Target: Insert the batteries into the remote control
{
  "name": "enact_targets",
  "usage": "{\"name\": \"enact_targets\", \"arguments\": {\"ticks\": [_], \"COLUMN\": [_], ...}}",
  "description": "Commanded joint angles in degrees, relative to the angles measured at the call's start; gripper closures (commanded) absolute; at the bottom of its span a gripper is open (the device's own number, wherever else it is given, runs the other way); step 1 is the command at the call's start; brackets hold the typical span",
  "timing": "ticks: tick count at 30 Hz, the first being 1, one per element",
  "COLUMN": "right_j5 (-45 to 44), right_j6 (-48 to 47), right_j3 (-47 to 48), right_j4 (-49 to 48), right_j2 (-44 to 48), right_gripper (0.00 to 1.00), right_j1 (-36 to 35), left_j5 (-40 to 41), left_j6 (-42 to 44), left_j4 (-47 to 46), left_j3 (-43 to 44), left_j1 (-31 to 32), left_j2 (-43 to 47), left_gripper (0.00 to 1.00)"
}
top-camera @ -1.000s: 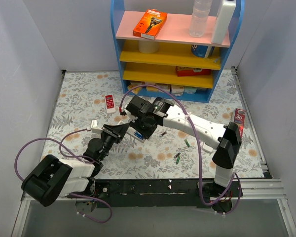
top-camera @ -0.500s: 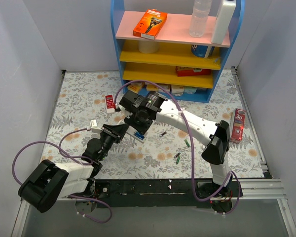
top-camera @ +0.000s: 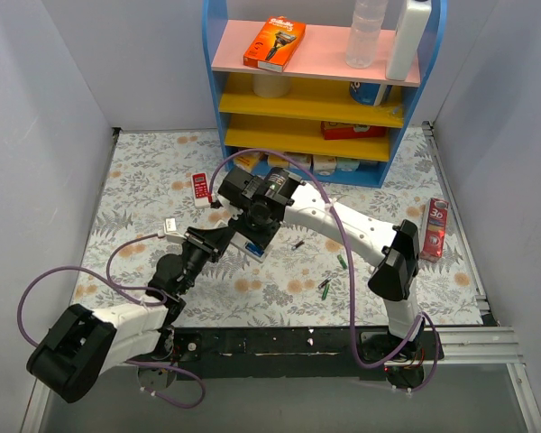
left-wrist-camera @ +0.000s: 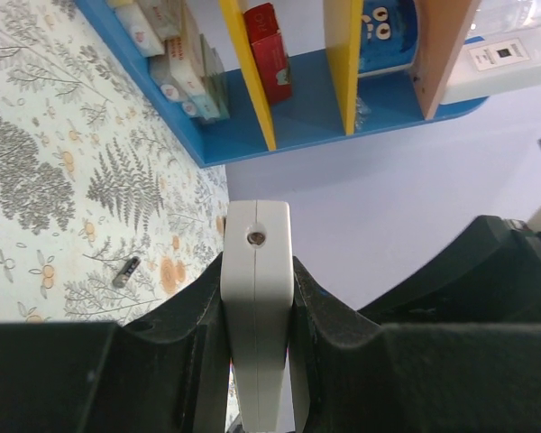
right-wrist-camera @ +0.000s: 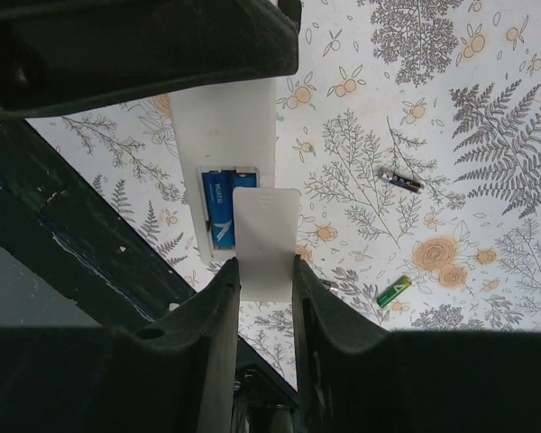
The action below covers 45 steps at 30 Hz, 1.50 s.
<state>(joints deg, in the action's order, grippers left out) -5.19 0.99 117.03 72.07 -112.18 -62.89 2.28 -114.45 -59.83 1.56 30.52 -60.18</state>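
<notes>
My left gripper is shut on the remote control, a slim white bar seen edge-on between its fingers. In the right wrist view the remote control lies back-up with its compartment open, and blue batteries sit inside. My right gripper is shut on the thin white battery cover, held just over the compartment's lower end. Loose batteries lie on the floral mat: a dark one and green ones.
A blue shelf unit with yellow boards stands at the back, holding boxes and bottles. A short red-and-white remote lies to the left of it. A red carton stands at the right edge. Grey walls close both sides.
The right arm has shifted slightly left, still holding the cover over the remote's compartment. The left arm's lower part has shifted slightly; its grip on the remote is unchanged.
</notes>
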Motion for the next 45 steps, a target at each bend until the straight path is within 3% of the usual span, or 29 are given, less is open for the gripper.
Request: {"name": "enact_targets", "arguments": {"ticks": [1, 7, 14, 21, 36, 45], "right_j5": [0.8, -0.2, -0.9, 0.5, 4.7, 4.8], "right_j6": [-0.8, -0.7, -0.8, -0.8, 0.0, 0.4], "right_j3": [-0.7, -1.0, 0.1, 0.2, -7.1, -9.0], "right_j4": [-1.8, -2.6, -2.2, -1.3, -6.2, -7.7], "right_j2": [2.8, 5.6, 6.5, 5.7, 5.7, 5.7], "right_gripper": [0.86, 0.86, 0.86, 0.86, 0.86, 0.85], "right_j1": [-0.4, -0.4, -0.7, -1.4, -2.0, -2.0], "left_j5": [-1.1, 0.0, -0.8, -2.0, -2.2, -2.2], "left_j6": [-26.3, -25.8, -33.0, -39.0, -39.9, -38.9], "left_j4": [1.6, 16.4, 28.1, 26.4, 13.5, 11.1], "left_j3": [-10.4, -5.0, -2.5, -2.6, -4.5, -4.6], "left_j1": [0.2, 0.2, 0.2, 0.2, 0.2, 0.2], "left_j2": [5.5, 16.0, 17.6, 16.9, 14.8, 15.0], "left_gripper": [1.0, 1.0, 1.0, 1.0, 1.0, 1.0]}}
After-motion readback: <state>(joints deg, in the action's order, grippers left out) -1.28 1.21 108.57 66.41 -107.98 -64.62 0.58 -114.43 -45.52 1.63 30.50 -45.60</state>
